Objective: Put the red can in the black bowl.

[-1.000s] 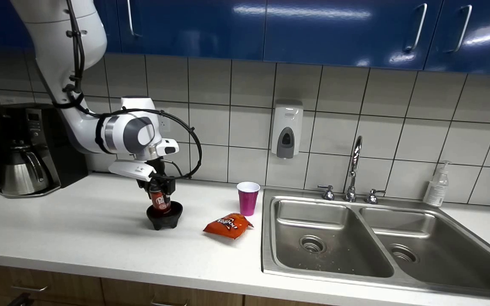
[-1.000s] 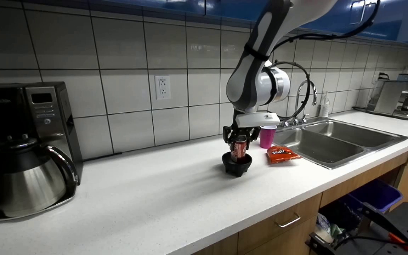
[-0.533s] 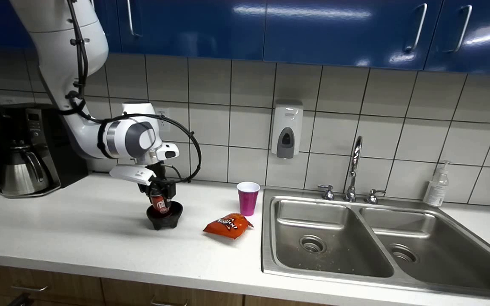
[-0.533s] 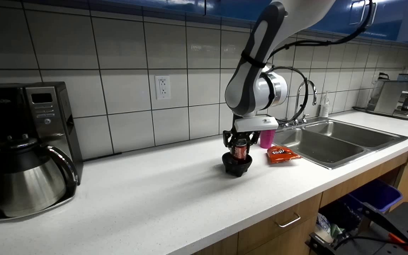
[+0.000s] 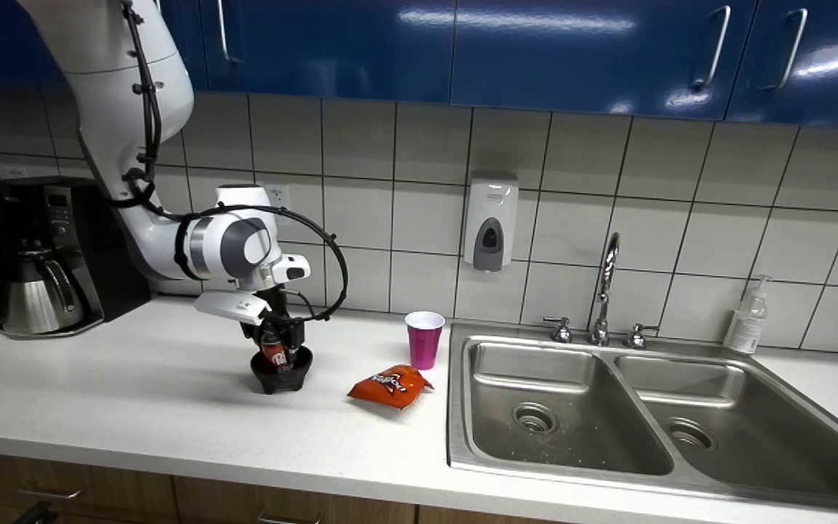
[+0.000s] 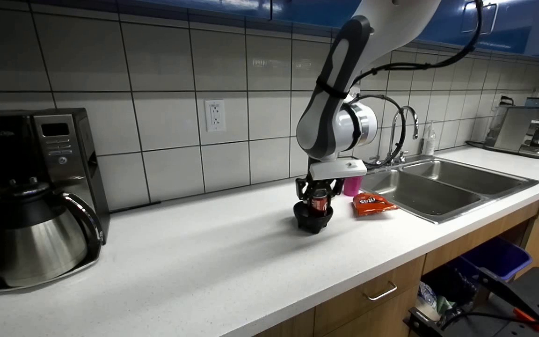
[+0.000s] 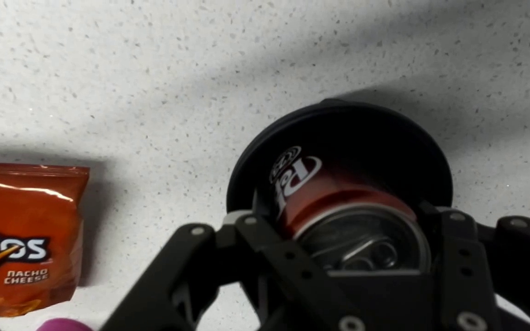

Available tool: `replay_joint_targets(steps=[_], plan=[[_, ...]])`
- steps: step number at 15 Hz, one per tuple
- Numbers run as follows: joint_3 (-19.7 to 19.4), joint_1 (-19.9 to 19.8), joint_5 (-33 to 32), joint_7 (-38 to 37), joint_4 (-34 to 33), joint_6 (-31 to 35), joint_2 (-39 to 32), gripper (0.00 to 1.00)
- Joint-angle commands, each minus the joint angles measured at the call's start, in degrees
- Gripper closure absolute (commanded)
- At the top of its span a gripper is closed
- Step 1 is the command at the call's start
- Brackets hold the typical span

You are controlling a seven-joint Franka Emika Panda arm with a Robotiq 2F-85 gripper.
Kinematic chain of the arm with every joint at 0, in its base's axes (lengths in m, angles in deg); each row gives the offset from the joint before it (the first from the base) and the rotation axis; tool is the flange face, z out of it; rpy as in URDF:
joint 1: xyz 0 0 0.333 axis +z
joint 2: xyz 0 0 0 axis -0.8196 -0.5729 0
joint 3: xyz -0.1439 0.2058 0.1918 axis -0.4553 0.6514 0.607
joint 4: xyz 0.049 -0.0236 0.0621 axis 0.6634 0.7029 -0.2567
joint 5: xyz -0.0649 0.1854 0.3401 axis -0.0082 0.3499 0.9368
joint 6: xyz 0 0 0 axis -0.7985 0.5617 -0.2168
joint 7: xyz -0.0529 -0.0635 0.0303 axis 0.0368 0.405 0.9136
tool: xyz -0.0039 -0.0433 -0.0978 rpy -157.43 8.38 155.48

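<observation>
End effector (image 6: 319,200) grips cylindrical can (image 7: 338,192); round bowl (image 6: 313,223) encircles it.

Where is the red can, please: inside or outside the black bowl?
Partly inside: in both exterior views, the black bowl hides the base of the red can. Whether it touches bottom, I cannot tell.

Can (image 7: 343,200) in bowl (image 7: 384,138), bag (image 7: 25,211) near
</observation>
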Motion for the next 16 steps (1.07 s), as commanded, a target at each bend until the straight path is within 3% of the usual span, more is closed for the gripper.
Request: replay_joint_targets(steps=[1, 2, 3, 6, 16], plan=[[-0.7, 0.6, -1.0, -2.0, -1.9, -2.4, -0.4, 0.61], [-0.8, 0.7, -1.0, -2.1, -2.0, -2.6, -0.5, 0.61], [-0.8, 0.7, -1.0, -2.2, -2.1, -2.8, -0.5, 0.11], [-0.8, 0.7, -0.9, -2.5, -2.3, -2.9, -0.3, 0.00], [-0.8, -0.3, -1.0, -1.5, 0.4, -2.0, 5.7, 0.00]])
